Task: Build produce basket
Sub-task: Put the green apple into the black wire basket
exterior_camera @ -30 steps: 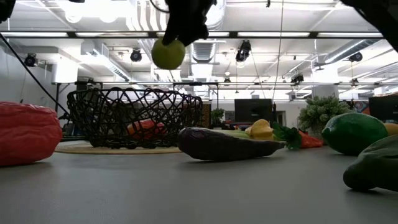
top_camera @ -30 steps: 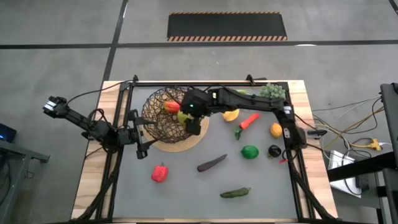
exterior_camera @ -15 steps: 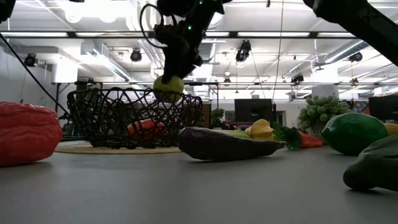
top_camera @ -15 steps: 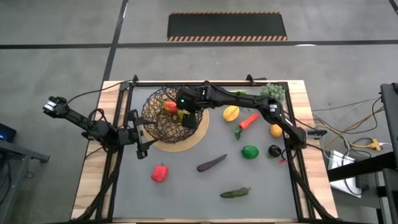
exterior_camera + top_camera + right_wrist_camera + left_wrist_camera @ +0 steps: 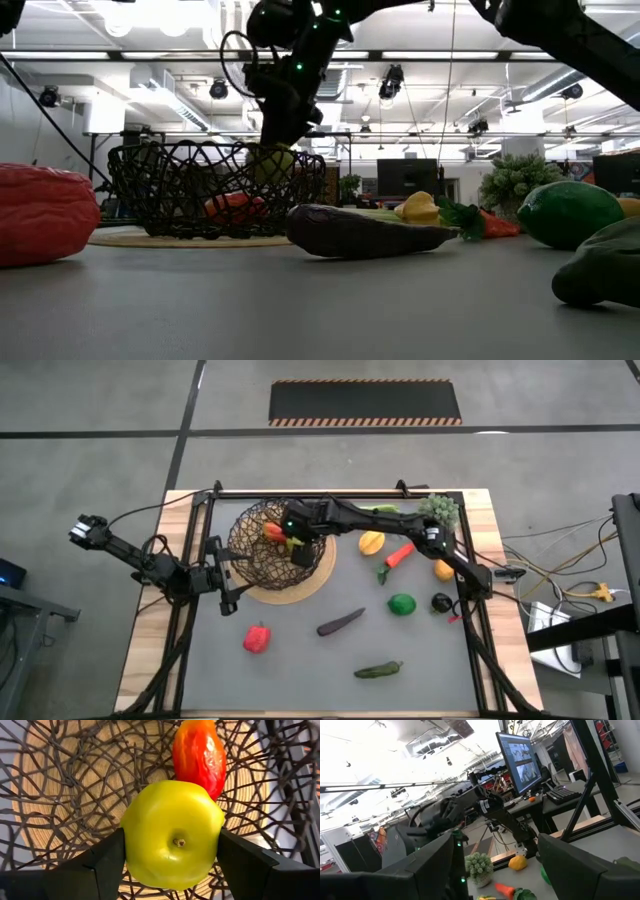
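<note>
The dark wire basket (image 5: pixel 272 550) stands on its tan base disc at the table's far left; a red pepper (image 5: pixel 199 753) lies inside it. My right gripper (image 5: pixel 297 543) reaches down into the basket, shut on a green apple (image 5: pixel 172 834); the low view shows the apple (image 5: pixel 268 163) behind the basket wires, below the rim. My left gripper (image 5: pixel 232 577) is open just left of the basket, touching nothing. My right gripper pinches the green apple's two opposite sides (image 5: pixel 131 840) between its two fingers, coming from above and pointing down. The apple's stem end faces up toward the wrist. The apple sits inside the basket; whether it touches the base, I cannot tell.
On the grey mat lie a second red pepper (image 5: pixel 257 637), a purple eggplant (image 5: pixel 341 622), a dark cucumber (image 5: pixel 378 670), a lime (image 5: pixel 402 603), a carrot (image 5: pixel 398 556), a yellow lemon (image 5: pixel 371 543) and an orange fruit (image 5: pixel 444 569). A spiky green plant (image 5: pixel 438 508) stands at the far right.
My right gripper has gone down with the green apple, from above the basket's rim to inside the basket. It stays shut on the apple. The left arm has kept still.
</note>
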Controlling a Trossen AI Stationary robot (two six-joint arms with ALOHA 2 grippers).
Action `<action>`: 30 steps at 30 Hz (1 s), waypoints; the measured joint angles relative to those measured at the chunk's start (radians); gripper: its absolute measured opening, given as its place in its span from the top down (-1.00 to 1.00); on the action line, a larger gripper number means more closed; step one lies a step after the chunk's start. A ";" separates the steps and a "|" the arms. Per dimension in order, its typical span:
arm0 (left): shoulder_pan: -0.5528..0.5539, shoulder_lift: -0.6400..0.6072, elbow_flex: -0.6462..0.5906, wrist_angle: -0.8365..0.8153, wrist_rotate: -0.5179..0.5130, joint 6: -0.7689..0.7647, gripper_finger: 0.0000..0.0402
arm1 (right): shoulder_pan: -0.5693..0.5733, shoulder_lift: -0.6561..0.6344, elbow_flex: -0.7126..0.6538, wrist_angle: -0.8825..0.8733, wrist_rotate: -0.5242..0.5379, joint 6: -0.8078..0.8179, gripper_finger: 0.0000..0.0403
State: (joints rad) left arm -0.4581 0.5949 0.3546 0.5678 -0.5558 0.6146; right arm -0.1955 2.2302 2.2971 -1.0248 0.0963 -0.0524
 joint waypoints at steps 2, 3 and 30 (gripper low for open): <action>0.000 0.000 0.000 0.000 0.000 0.001 -0.35 | 0.000 0.010 0.000 0.008 0.000 -0.002 -0.30; 0.000 0.000 0.000 0.000 0.000 0.001 -0.35 | 0.000 0.014 0.000 0.011 0.000 -0.003 -0.30; 0.000 0.000 0.000 0.000 0.000 0.004 -0.35 | -0.023 0.098 -0.002 0.043 0.000 -0.050 -0.30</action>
State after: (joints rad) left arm -0.4583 0.5951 0.3546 0.5678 -0.5558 0.6184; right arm -0.2188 2.3283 2.2951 -0.9818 0.0963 -0.1025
